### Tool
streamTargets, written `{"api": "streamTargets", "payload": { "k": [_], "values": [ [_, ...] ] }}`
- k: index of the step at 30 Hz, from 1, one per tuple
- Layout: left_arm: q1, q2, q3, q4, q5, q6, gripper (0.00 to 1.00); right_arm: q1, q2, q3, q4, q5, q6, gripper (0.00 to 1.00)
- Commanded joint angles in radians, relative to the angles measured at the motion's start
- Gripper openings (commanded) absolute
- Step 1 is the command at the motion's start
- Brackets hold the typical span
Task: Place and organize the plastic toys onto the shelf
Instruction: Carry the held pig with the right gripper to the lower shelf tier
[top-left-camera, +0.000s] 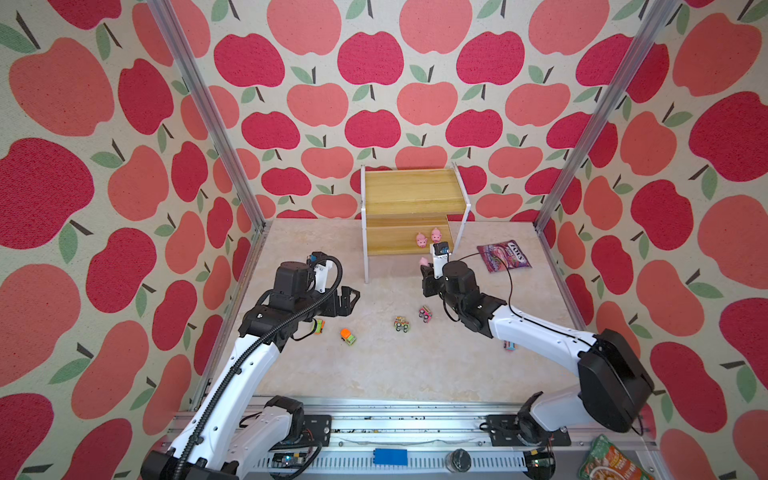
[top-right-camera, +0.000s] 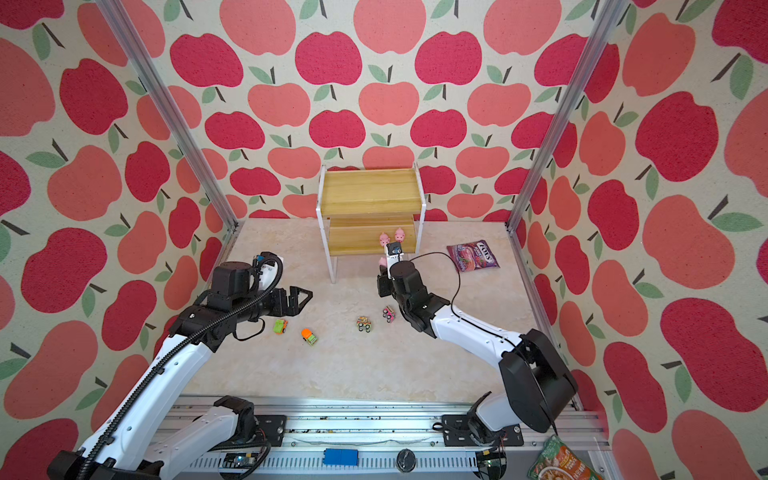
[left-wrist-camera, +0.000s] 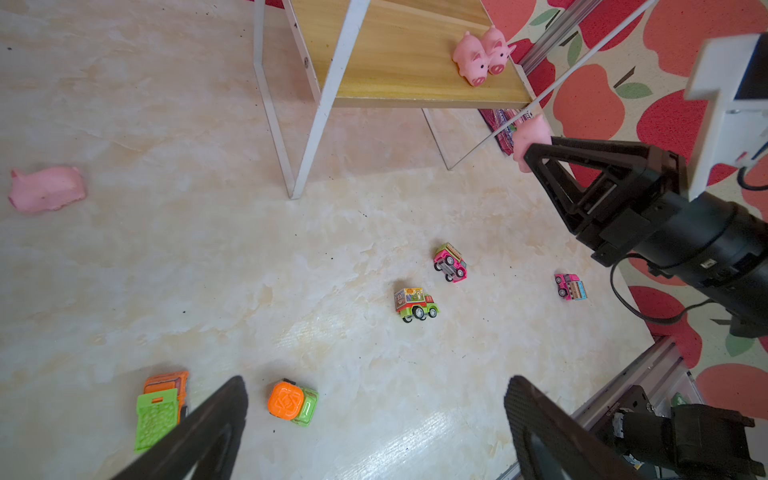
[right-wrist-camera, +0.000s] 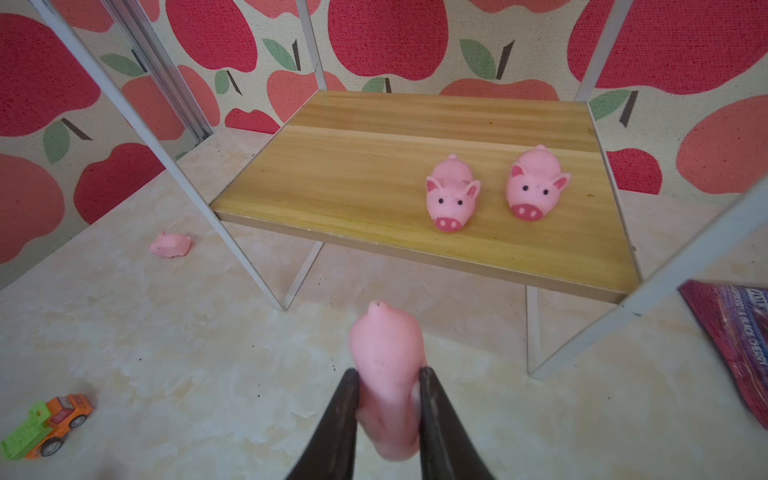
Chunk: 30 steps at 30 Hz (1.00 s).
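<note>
Pig (right-wrist-camera: 386, 345) in the right gripper (right-wrist-camera: 388, 376) is what the next move turns on. The jaws are clamped on its soft body, and its long axis runs straight out from them toward the shelf (right-wrist-camera: 357, 166). The end pointing forward looks like the tail, though I cannot be sure. It hangs clear of the surface (top-left-camera: 374, 374), just short of the front edge of the lower board and nearer that board's right end.

Two pigs (right-wrist-camera: 452, 195) (right-wrist-camera: 534, 185) already stand side by side on that end, snouts toward the front edge. The bare wood lies toward the left end. I judge the placement calls for a short push forward, kept a little to the left so the held pig lands beside the pair, not on them. The white frame leg at the right front corner stands near that path.

The left gripper (left-wrist-camera: 376, 384) hangs spread wide and empty over the left part of the surface. It is the nearer one to the fourth pig (left-wrist-camera: 45, 189), which lies on its side off the shelf's left end. The cars remain on the surface.
</note>
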Motion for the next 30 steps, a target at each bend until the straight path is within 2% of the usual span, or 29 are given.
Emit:
{"api": "streamTargets", "payload": {
  "k": [1, 11, 30],
  "values": [
    [0.008, -0.010, 0.003, -0.012, -0.001, 0.014, 0.99, 0.006, 0.088, 0.107, -0.009, 0.038, 0.013, 0.27],
    [0.012, -0.005, 0.004, -0.011, 0.009, 0.013, 0.99, 0.008, 0.272, 0.262, 0.064, 0.093, 0.036, 0.27],
    [0.013, -0.006, 0.003, -0.009, 0.013, 0.011, 0.99, 0.019, 0.435, 0.454, 0.035, 0.224, 0.030, 0.29]
  ]
}}
